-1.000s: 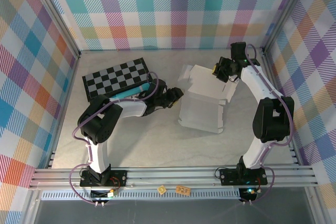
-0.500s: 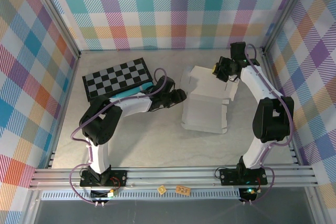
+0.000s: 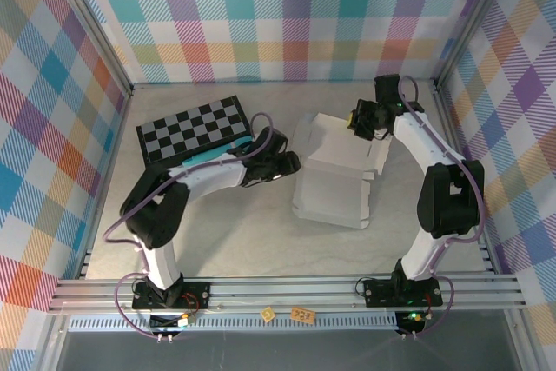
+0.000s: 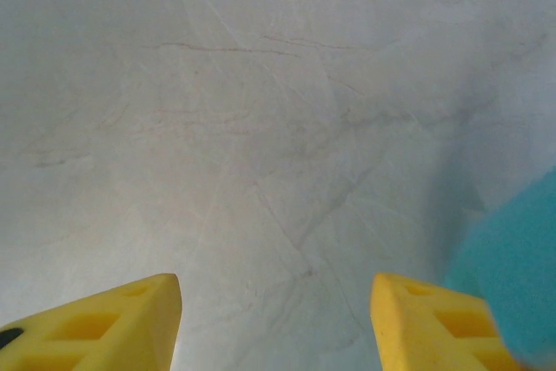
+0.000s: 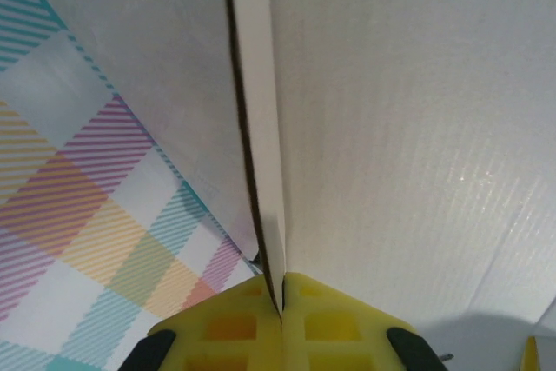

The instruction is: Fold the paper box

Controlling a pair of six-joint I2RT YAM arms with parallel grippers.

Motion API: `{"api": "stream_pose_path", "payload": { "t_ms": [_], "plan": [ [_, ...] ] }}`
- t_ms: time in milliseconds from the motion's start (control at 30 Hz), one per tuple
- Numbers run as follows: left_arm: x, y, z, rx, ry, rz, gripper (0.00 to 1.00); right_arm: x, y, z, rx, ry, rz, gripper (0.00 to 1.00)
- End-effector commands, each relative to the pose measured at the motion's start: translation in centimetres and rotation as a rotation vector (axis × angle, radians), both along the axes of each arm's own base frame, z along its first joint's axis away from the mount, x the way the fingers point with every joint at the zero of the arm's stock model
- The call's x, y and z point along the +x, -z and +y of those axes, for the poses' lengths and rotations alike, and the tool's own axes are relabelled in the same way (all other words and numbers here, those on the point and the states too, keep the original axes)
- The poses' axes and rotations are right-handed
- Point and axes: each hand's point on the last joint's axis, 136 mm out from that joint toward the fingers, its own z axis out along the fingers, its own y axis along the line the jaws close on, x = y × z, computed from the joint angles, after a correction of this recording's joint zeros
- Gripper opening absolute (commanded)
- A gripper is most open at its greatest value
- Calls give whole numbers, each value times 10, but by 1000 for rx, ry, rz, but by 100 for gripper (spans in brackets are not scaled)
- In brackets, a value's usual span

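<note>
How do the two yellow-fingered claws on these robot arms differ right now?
The left gripper is open, its yellow fingers spread apart; the right gripper is shut tight. The left gripper holds nothing and faces the bare marbled table; the right gripper pinches a thin edge of the whitish cardboard paper box. Both have blocky yellow fingers.

Robot test cell in a lab

A left arm (image 3: pixel 201 178) and a right arm (image 3: pixel 432 152) are bolted to aluminium extrusion rails (image 3: pixel 287 288) at the near edge of a marble-patterned tabletop (image 3: pixel 234 232). Plaid-printed wall panels (image 3: pixel 287 15) in a metal frame enclose it, and a black-and-white checkered board (image 3: pixel 193 126) lies at the back left.
</note>
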Motion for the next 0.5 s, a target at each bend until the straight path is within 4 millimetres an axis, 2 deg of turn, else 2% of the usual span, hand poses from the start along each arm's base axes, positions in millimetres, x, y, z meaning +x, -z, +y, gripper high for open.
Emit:
{"api": "stream_pose_path", "payload": {
  "t_ms": [0, 100, 233, 300, 367, 467],
  "plan": [
    [-17, -30, 14, -31, 49, -41, 59, 10, -16, 13, -8, -116, -147, 0],
    [-32, -51, 30, -35, 66, -72, 59, 15, -24, 23, -66, -218, -252, 0],
    [-41, -60, 64, -1, 33, -68, 57, 14, -33, 43, -97, -305, -336, 0],
    [-35, -61, 84, 5, -8, -74, 54, 12, -31, 59, -99, -355, -363, 0],
    [-24, -59, 98, -25, -41, -73, 46, 8, -25, 74, -95, -401, -392, 0],
    [-2, -59, 103, -64, -19, -121, 32, 8, -21, 88, -112, -461, -478, 0]
  ]
}}
